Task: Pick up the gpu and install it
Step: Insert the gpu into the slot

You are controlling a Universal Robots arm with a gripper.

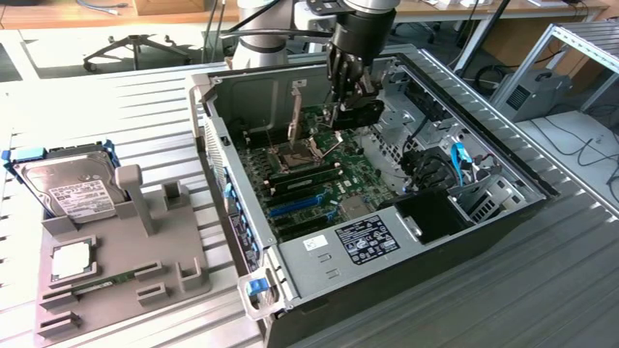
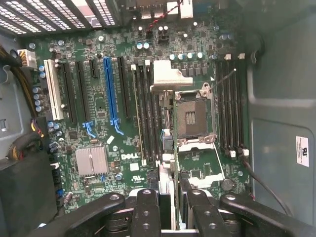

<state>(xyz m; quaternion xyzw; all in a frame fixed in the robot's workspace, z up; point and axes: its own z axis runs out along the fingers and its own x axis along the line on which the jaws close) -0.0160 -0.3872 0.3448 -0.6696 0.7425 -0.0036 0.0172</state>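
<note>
The gpu (image 1: 356,114) hangs edge-down inside the open computer case (image 1: 220,98), gripped from above by the pincer (image 1: 349,101), whose fingers (image 2: 148,207) are closed on the card's upper edge. From the wrist view the card lines up beside the empty CPU socket (image 2: 195,116), well apart from the long blue expansion slot (image 2: 109,89) on the motherboard (image 1: 324,181). The case lies on its side in the middle of the slatted metal table (image 1: 126,94). Toward the table's edge on the exterior view's left, a grey parts holder (image 1: 145,250) carries a hard drive (image 1: 72,190).
</note>
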